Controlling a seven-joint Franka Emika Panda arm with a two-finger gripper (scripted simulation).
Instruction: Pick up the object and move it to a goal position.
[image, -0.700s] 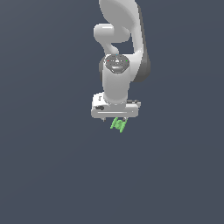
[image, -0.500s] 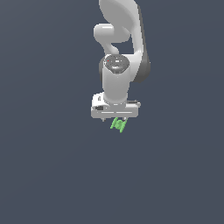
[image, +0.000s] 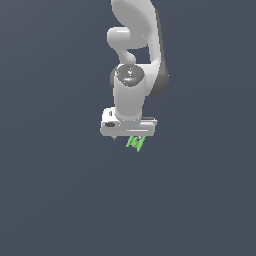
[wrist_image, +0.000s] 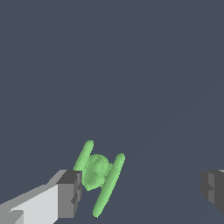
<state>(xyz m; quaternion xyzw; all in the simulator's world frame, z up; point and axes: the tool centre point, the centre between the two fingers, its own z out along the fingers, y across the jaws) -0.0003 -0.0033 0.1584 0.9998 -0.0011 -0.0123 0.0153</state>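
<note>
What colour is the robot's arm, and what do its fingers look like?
The arm is smooth, rounded and white, with dark grey at the joints and a round grey cap. The gripper hangs from a wide, flat white bar. In the wrist view its fingers are blocky and white, ending in dark grey pads. No cables show.
</note>
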